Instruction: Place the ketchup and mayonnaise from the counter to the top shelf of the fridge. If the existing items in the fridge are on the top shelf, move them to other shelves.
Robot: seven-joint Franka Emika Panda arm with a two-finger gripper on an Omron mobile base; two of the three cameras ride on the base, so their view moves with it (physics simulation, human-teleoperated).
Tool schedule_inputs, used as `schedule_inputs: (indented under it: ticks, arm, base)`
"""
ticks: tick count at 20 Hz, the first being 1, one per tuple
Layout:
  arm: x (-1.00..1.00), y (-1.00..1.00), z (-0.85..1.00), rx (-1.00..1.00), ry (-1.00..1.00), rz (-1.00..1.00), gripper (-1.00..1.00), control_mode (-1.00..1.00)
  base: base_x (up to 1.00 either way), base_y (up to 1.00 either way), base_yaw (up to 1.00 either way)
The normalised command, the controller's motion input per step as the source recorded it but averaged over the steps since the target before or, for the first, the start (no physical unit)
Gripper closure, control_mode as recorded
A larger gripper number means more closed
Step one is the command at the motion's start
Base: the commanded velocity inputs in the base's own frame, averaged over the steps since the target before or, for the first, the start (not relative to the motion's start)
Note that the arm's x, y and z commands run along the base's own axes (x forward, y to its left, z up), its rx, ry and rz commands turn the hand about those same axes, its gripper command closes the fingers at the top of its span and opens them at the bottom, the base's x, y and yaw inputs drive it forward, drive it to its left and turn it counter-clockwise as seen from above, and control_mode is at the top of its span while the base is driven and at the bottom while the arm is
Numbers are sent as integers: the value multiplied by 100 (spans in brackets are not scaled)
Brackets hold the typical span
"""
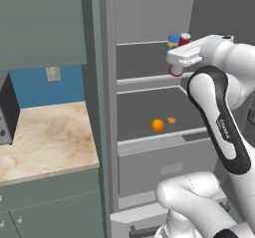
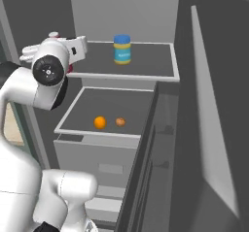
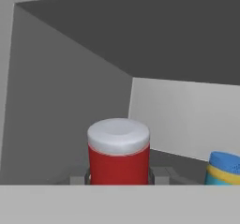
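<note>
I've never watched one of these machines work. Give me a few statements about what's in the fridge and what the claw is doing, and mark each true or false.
1. The claw is shut on the ketchup. True.
2. The mayonnaise stands on the top shelf. True.
3. The orange fruit lies on the top shelf. False: it lies on the shelf below, beside the brownish lump.
4. The mayonnaise is lying on its side. False: it stands upright, blue lid up.
5. The ketchup has a white cap. True.
6. The counter holds the mayonnaise. False: the jar is in the fridge.
</note>
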Motion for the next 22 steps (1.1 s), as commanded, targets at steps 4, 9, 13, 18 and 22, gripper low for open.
schedule_inputs:
  ticks: [4, 9, 13, 18, 22]
  arm:
    - [14, 10, -2, 0, 10, -1, 100, -100]
    - [24, 17, 0, 0, 6, -2, 100, -100]
    - [22, 6, -12, 0, 9, -3, 100, -100]
    - [39, 0, -12, 0, 5, -2, 100, -100]
    - [54, 0, -6, 1, 1, -3, 100, -100]
  base:
    - [0, 0, 0]
    - [0, 0, 0]
    - [0, 0, 0]
    - [0, 0, 0]
    - [0, 0, 0]
